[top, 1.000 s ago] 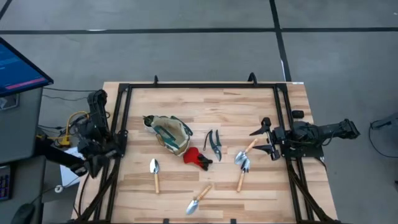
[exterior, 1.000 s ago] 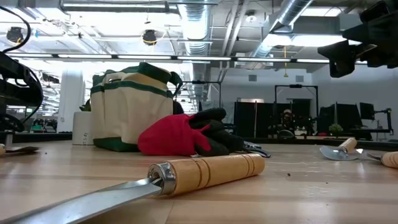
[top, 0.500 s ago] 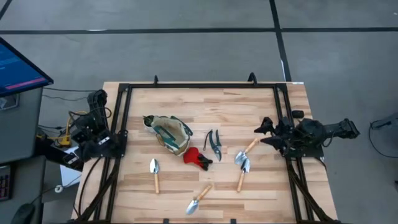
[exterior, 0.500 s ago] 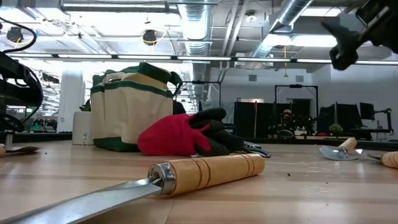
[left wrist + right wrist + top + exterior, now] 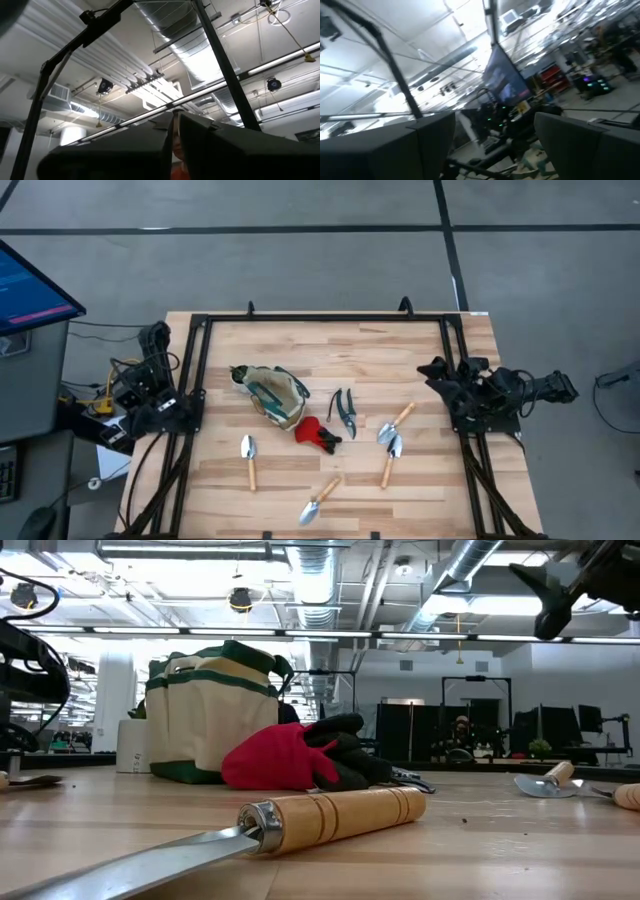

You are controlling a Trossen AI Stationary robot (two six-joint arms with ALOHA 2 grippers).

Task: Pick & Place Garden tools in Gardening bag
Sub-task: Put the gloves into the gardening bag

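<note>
The beige gardening bag (image 5: 272, 394) with green trim stands left of the table's middle, and also shows in the low view (image 5: 205, 710). The dark pruning shears (image 5: 344, 410) and the red-and-black tool (image 5: 318, 433) lie to its right. One trowel (image 5: 249, 460) lies near the bag and one (image 5: 320, 500) at the near edge. Two more trowels (image 5: 397, 421) (image 5: 390, 458) lie at the right. My right gripper (image 5: 437, 369) is open and empty, high above the right rail (image 5: 560, 590). My left gripper (image 5: 175, 135) is shut at the left edge, pointing up at the ceiling.
A small white pot with a dark top (image 5: 238, 376) stands against the bag's far left end. A black frame rail (image 5: 320, 319) runs around the table. Bare wood lies along the far side (image 5: 340, 350). A monitor (image 5: 30, 285) stands off the table's left.
My right gripper has drawn back from above the right-hand trowels toward the table's far right, gone up and tipped upward, staying open and empty. My left arm has pulled back a little at the left edge. The tools and bag have not moved.
</note>
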